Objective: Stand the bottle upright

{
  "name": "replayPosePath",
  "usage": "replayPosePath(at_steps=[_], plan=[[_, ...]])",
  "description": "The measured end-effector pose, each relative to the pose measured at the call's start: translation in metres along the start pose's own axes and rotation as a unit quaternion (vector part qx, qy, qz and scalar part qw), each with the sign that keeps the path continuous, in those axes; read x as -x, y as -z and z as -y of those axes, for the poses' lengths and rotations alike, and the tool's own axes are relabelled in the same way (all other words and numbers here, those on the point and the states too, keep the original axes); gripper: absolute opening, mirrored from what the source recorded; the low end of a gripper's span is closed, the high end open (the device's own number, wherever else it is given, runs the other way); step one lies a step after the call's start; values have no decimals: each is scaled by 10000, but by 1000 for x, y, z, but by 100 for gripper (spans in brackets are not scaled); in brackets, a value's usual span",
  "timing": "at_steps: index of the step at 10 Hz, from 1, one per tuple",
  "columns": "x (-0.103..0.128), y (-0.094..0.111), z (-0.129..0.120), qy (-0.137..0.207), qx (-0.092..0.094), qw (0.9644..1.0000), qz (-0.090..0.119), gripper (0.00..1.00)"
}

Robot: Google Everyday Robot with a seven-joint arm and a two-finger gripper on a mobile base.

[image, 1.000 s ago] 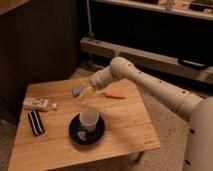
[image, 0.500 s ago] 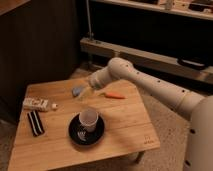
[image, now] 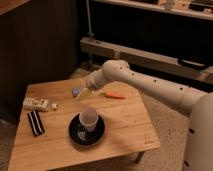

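Note:
The bottle [image: 38, 104] is whitish with a dark-patterned label. It lies on its side near the left edge of the wooden table [image: 125, 125], cap pointing right. My gripper [image: 78, 93] hangs over the table's middle back, to the right of the bottle and well apart from it. Its jaws are open and hold nothing. The white arm [image: 145, 82] reaches in from the right.
A white cup [image: 88, 118] stands on a black plate [image: 75, 135] at the table's centre front, just below the gripper. A flat black bar with white stripes [image: 35, 123] lies in front of the bottle. A small orange object [image: 115, 95] lies right of the gripper. A dark shelf unit stands behind.
The arm has kept the gripper almost in place. The objects on the table have not moved.

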Motion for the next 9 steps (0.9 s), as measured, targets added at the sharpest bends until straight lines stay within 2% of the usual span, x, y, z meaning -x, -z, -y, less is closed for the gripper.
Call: replayPosePath(at_steps=[9], plan=[[-1,1,0,16,-39,10000,14,80]])
